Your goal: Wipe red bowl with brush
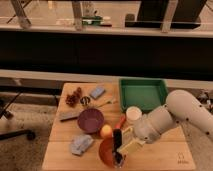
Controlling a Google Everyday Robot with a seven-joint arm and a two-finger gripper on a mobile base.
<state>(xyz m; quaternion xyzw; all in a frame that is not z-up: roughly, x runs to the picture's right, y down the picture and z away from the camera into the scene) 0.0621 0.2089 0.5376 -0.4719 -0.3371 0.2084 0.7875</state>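
The red bowl point(106, 150) sits near the front edge of the wooden table point(165, 155), partly covered by my gripper. My gripper point(120, 148) hangs over the bowl's right side and is shut on the black brush point(117, 144), which stands nearly upright with its lower end above the bowl. The white arm point(175, 117) reaches in from the right.
A purple bowl point(90, 120) stands behind the red one, with an orange ball point(105, 131) between them. A green tray point(142, 92), a white cup point(133, 114), a grey bar point(69, 116), a blue-grey cloth point(81, 143), a blue sponge point(97, 92) and a red cluster point(73, 97) lie around.
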